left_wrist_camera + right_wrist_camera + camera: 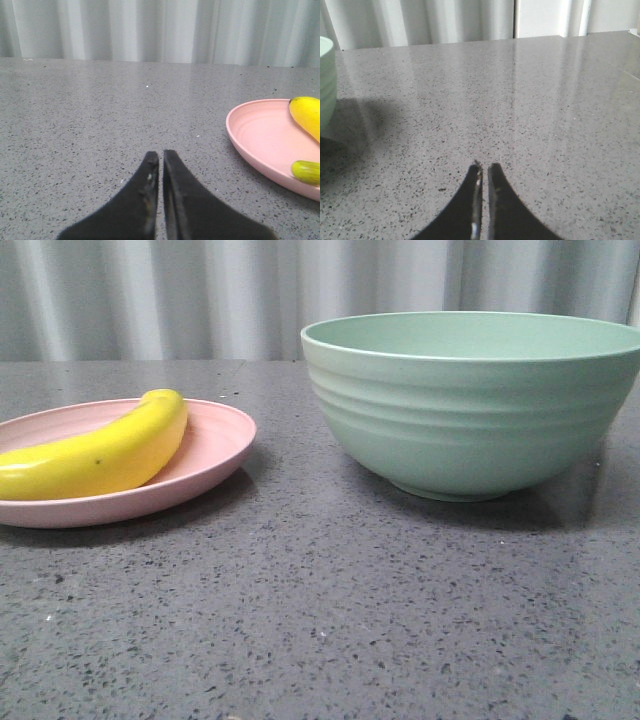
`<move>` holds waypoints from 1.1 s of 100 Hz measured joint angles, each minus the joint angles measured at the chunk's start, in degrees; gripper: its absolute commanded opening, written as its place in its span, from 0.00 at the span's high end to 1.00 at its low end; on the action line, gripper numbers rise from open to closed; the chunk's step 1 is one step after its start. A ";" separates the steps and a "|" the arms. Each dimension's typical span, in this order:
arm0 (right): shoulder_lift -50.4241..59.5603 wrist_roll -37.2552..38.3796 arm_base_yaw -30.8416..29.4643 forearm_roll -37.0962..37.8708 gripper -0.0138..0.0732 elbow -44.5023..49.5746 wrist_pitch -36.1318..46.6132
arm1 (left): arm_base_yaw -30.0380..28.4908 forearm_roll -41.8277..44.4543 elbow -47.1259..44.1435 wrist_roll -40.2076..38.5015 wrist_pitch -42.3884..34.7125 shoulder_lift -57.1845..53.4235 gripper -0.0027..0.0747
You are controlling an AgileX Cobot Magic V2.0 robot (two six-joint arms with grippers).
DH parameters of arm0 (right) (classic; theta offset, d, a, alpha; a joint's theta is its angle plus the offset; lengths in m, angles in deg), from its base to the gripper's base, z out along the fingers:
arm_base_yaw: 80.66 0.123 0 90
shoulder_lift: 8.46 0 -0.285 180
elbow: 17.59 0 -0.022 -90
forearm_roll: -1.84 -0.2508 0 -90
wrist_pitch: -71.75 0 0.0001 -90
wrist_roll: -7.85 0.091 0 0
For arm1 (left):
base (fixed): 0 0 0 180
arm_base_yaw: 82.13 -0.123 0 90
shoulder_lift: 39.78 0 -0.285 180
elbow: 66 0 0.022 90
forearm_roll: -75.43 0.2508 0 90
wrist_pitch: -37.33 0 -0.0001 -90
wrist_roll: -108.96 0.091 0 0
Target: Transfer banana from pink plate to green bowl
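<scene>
Both grippers are basically pinched closed with nothing in them; the left gripper (161,156) sits low over bare table (100,125) with the pink plate (260,135) off to one side, and the right gripper (484,167) has only the edge of the green bowl (326,85) in sight. So nothing's done yet, I'd say; the banana (100,452) is lying on the plate, bowl looks empty as far as I can see, and the whole grab-lift-drop is left.
</scene>
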 measured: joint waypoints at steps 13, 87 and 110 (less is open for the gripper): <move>0.00 0.00 0.00 0.00 0.91 0.00 0.00 | 0.00 0.00 0.00 0.00 -0.04 0.00 0.99; 0.00 0.00 0.00 -0.13 0.91 -1.10 3.20 | 0.00 -0.49 1.07 -0.08 -2.04 0.00 0.99; -1.54 0.00 0.00 -0.16 0.91 -9.48 -1.61 | 0.00 -0.49 8.11 -0.13 -1.56 3.82 0.99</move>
